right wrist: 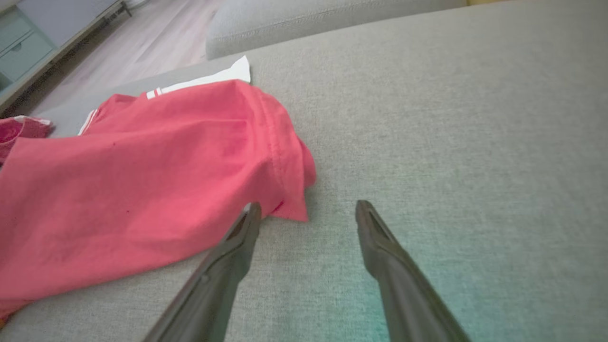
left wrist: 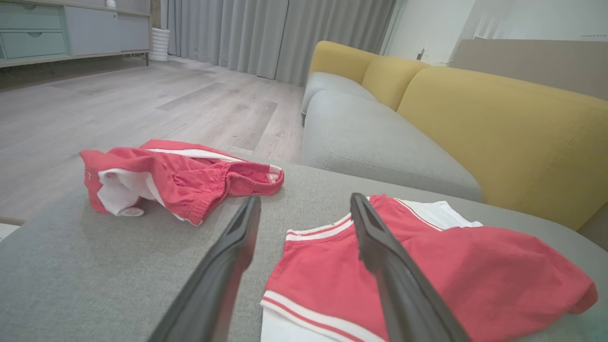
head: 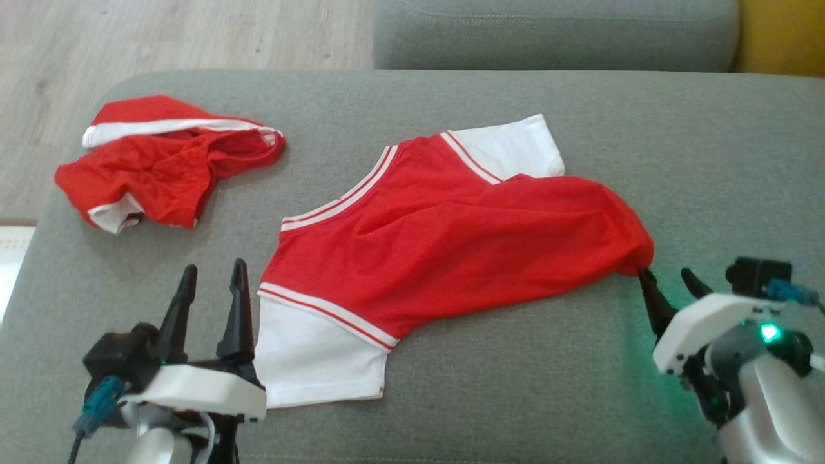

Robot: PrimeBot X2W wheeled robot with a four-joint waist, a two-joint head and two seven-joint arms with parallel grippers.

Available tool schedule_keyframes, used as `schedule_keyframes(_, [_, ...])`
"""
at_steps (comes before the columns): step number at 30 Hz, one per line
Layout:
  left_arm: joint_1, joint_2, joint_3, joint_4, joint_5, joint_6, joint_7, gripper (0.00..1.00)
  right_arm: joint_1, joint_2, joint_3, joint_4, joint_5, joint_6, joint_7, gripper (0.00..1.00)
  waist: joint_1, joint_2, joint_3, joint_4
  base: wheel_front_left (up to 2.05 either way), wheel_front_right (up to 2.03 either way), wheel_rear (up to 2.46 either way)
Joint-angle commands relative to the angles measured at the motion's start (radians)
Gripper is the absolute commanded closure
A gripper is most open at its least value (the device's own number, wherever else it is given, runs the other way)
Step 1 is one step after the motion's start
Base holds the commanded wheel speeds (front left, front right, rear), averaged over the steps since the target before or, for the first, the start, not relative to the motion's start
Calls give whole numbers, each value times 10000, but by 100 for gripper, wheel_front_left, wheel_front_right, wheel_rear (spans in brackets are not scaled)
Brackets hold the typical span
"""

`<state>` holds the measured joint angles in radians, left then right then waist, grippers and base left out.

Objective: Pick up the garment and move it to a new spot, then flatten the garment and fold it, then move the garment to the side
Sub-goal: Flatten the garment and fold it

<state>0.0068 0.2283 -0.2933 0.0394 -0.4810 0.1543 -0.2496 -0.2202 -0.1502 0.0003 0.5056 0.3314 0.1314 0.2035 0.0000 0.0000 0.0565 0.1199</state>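
Dark fingers of the right gripper stand spread and empty at the lower right of the head view, one tip just at the bunched hem corner of the red-and-white T-shirt. At the lower left, the left gripper is likewise parted and holds nothing, just beside the near white sleeve. The shirt lies rumpled across the middle of the grey sofa cushion. I'd worry that a pinch at that hem catches one layer only, so the cloth twists on lifting or drags toward the crumpled red shorts at upper left. The cabinet drawers are shut, contents unseen.
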Motion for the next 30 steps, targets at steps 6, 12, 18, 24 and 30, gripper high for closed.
schedule_keyframes(6, [-593,-442,807,94,510,-647,-121,0,-1739,-437,517,908,73,-7,19,0,0,0,447,372,0,0,0])
schedule_keyframes(12, [-749,-731,1075,349,761,-994,-121,0,-2502,-519,699,2067,342,-7,17,0,0,0,685,661,0,0,0])
schedule_keyframes(18, [-676,-1018,1466,600,974,-1283,-122,0,-2775,-673,821,2656,952,-7,-367,100,0,0,595,875,0,0,0])
schedule_keyframes(24, [-553,-1283,1690,756,1152,-1508,-122,0,-3010,-738,1465,1734,1409,-7,-728,100,0,0,381,989,0,0,0])
schedule_keyframes(30, [-611,-1519,1722,870,1253,-1747,-122,0,-3944,-289,2580,827,1484,-7,-208,100,0,0,645,1430,0,0,0])
